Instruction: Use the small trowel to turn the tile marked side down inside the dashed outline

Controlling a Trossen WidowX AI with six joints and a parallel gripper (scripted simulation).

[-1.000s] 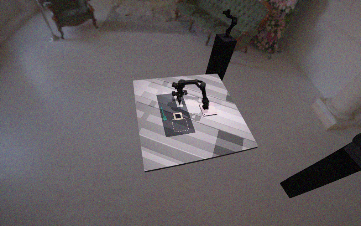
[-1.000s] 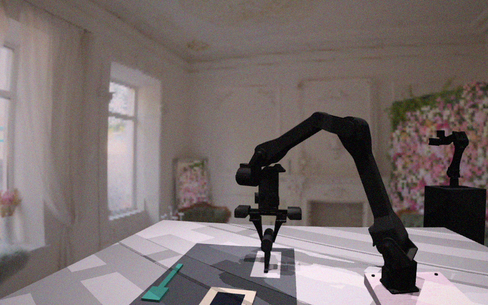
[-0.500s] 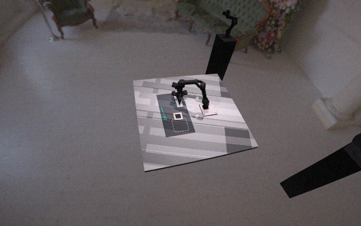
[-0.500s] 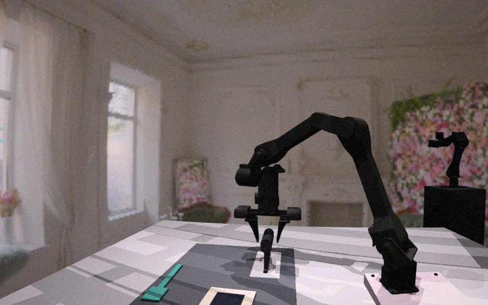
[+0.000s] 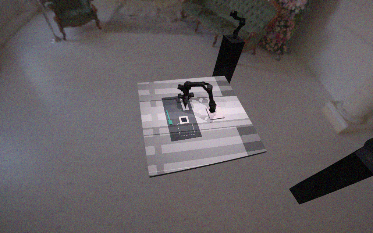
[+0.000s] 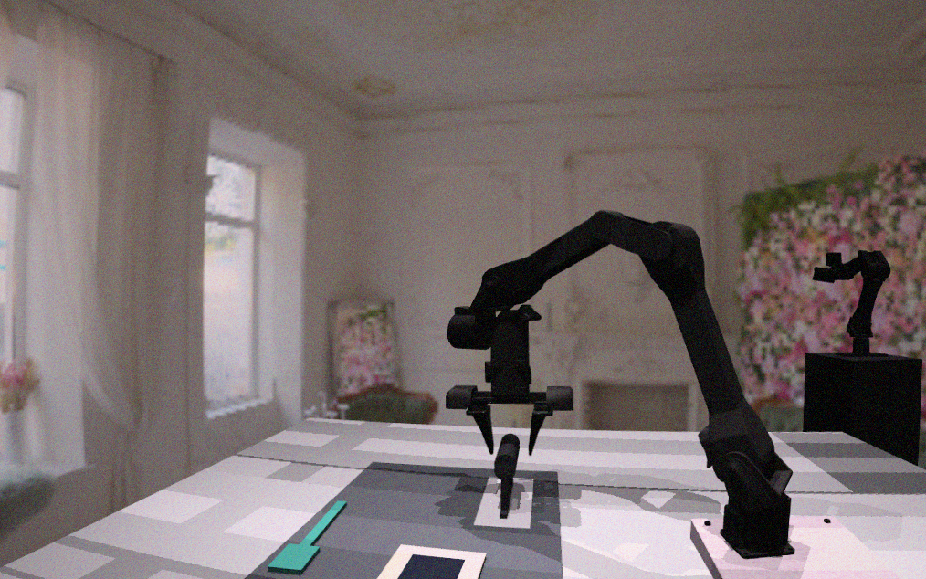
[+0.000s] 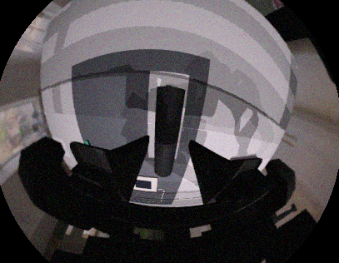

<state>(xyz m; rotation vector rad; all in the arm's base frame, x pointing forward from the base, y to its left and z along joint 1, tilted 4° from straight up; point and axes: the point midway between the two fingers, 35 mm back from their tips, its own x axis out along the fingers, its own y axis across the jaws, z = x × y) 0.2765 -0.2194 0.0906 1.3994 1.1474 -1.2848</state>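
My gripper [image 5: 185, 100] [image 6: 510, 453] [image 7: 169, 141] is open, its fingers spread on either side of the black handle of a trowel [image 5: 185, 104] [image 6: 506, 460] [image 7: 168, 125]. The trowel's pale flat blade appears to rest on the far part of the dark mat [image 5: 174, 137] [image 6: 394, 496] [image 7: 98, 83], handle upward. The tile [image 5: 184, 119] [image 6: 437, 566] [image 7: 144, 184] lies flat on the mat, a dark square on its pale upper face. It lies beyond the dashed outline [image 5: 180, 135], by its far edge. The underside of the tile is hidden.
A teal flat-bladed tool [image 5: 170, 122] [image 6: 294, 558] lies along the mat's left side. My arm's base stands on a pinkish plate [image 5: 220, 116] right of the mat. Black pedestals [image 5: 229, 57] [image 6: 862, 403] carrying other arms stand beyond the table.
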